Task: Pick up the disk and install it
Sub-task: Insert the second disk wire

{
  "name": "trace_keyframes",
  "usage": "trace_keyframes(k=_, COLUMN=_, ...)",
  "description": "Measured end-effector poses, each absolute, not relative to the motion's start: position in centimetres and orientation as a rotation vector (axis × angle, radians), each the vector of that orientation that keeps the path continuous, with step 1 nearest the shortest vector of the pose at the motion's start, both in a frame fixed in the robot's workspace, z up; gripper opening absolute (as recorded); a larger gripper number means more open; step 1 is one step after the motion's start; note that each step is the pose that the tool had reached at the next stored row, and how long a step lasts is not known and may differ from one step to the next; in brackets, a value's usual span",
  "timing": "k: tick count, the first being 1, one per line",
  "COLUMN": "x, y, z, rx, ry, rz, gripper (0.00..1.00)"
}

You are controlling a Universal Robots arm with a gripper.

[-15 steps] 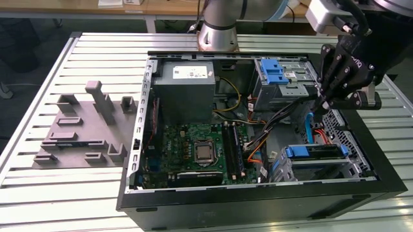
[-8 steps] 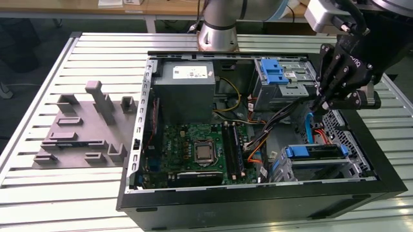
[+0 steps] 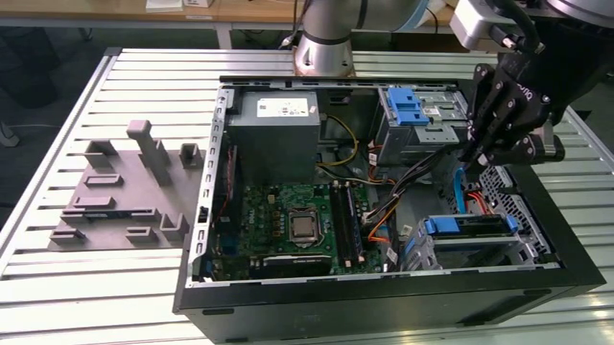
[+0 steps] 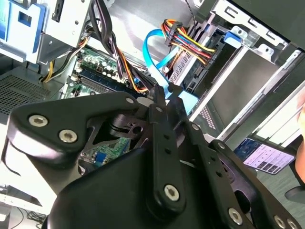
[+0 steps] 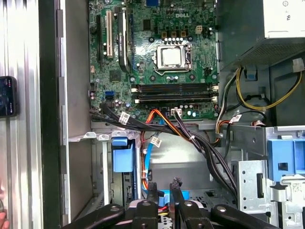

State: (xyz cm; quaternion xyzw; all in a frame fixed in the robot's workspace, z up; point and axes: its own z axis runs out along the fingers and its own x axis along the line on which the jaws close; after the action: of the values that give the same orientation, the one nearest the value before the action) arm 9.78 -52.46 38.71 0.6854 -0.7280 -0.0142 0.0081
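while the tool (image 3: pixel 477 154) hangs over the open computer case (image 3: pixel 374 302), its fingertips (image 5: pixel 151 187) sit nearly closed with nothing gripped. the disk (image 3: pixel 470 225) lies in the lower drive bay, blue bracket showing. best to keep clear of the cables (image 5: pixel 190 138) and approach squarely.

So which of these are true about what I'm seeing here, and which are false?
1. The computer case lies open, its motherboard showing. True.
2. The hand hovers over the grey moulded tray. False: it hangs over the case's side on the exterior view's right; the tray lies beside the case on the exterior view's left.
3. A cooler fan covers the processor socket. False: the socket is bare.
4. The disk, with its blue bracket, sits in a bay inside the case. True.
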Motion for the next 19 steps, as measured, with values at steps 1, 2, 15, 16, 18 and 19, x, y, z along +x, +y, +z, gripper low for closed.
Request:
trace_keyframes(k=1, x=9.8, y=-52.4, z=38.7, rx=2.142, ry=-2.275, rz=-0.044, gripper=0.25)
trace_keyframes(k=2, x=9.8, y=-52.4, z=38.6, rx=2.142, ry=-2.275, rz=-0.043, gripper=0.25)
trace_keyframes(k=15, x=9.8, y=-52.4, z=37.3, rx=2.134, ry=-2.267, rz=-0.017, gripper=0.17)
trace_keyframes(k=16, x=9.8, y=-52.4, z=37.2, rx=2.133, ry=-2.266, rz=-0.014, gripper=0.11)
trace_keyframes(k=18, x=9.8, y=-52.4, z=37.1, rx=2.130, ry=-2.263, rz=-0.007, gripper=0.11)
trace_keyframes(k=19, x=9.8, y=-52.4, z=37.0, rx=2.127, ry=-2.260, rz=-0.001, gripper=0.11)
